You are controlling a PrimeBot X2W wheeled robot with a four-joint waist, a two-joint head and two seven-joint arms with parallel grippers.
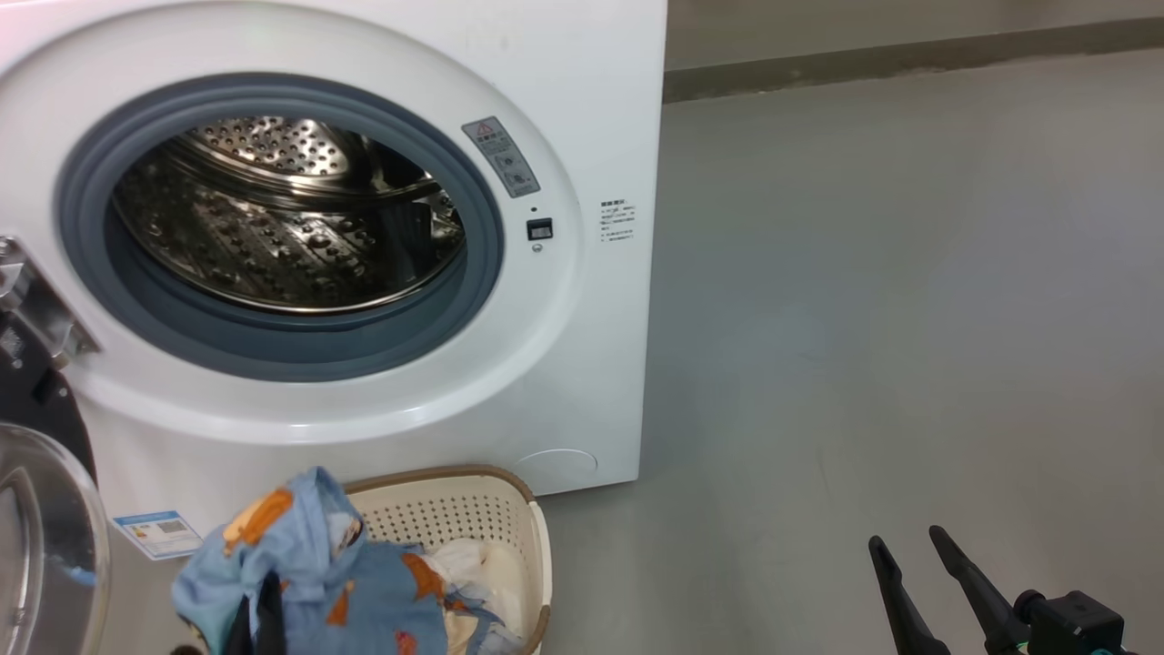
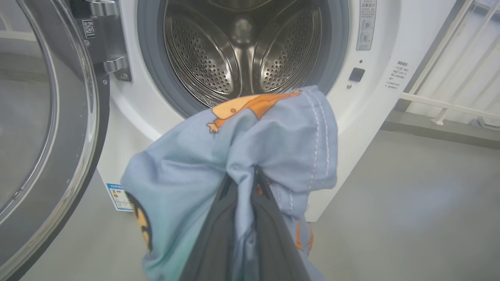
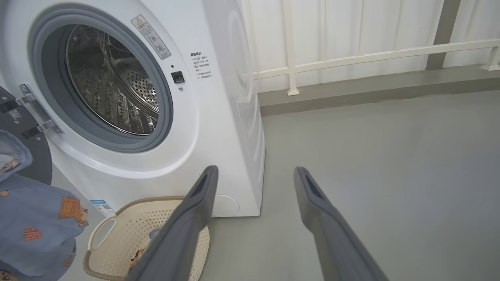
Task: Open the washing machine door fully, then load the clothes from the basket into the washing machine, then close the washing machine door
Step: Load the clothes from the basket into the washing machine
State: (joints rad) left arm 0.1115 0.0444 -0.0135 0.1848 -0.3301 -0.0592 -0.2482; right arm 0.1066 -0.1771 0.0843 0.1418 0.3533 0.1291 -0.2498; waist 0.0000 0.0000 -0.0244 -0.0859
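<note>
Left pincer [image 2: 242, 175]: I've got it clamped tight on the blue garment [image 2: 250, 132], held up facing the drum [image 2: 242, 50].
Right pincer [image 3: 254, 173]: spread wide, nothing in it.
Door [image 2: 58, 117]: swung open, left side.
Basket [image 1: 538, 537]: at the washer's [image 1: 591, 109] foot, clothes [image 1: 477, 564] inside.
</note>
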